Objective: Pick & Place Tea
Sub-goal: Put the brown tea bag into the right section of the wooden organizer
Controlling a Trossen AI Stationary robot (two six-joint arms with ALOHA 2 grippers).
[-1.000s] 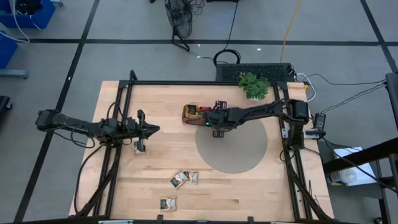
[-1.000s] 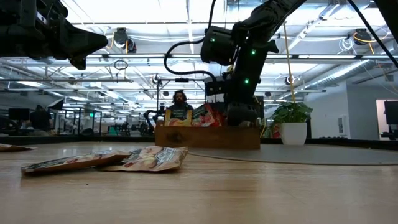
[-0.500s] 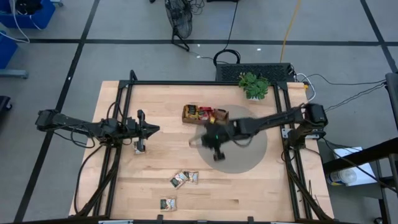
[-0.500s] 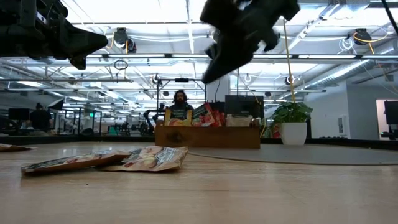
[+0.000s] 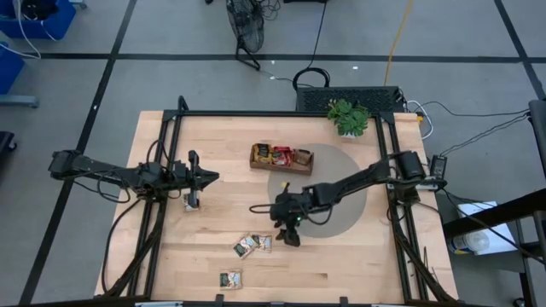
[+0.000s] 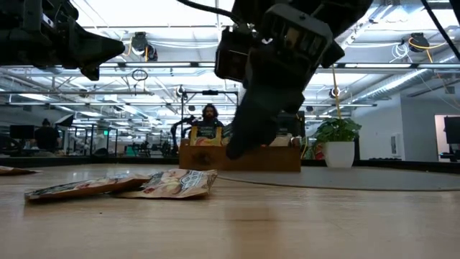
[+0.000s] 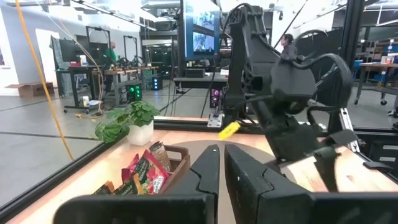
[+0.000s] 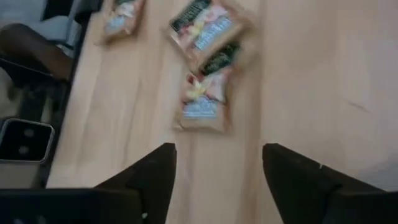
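Fingers of right gripper [image 5: 288, 236] apart (apparently empty) near tea sachets [image 5: 253, 245].

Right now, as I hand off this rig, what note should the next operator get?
Right gripper: open, empty, over the table near the pair of loose tea sachets at the front.
Left gripper: shut, empty, parked at the left side.
Tray: toward the back of the table, already holding several sachets.
A third sachet lies nearer the front edge, and another lies below the left gripper.
Done: some tea is in the tray.
Left: pick up the four loose sachets and place them in the tray, probably starting with the pair.
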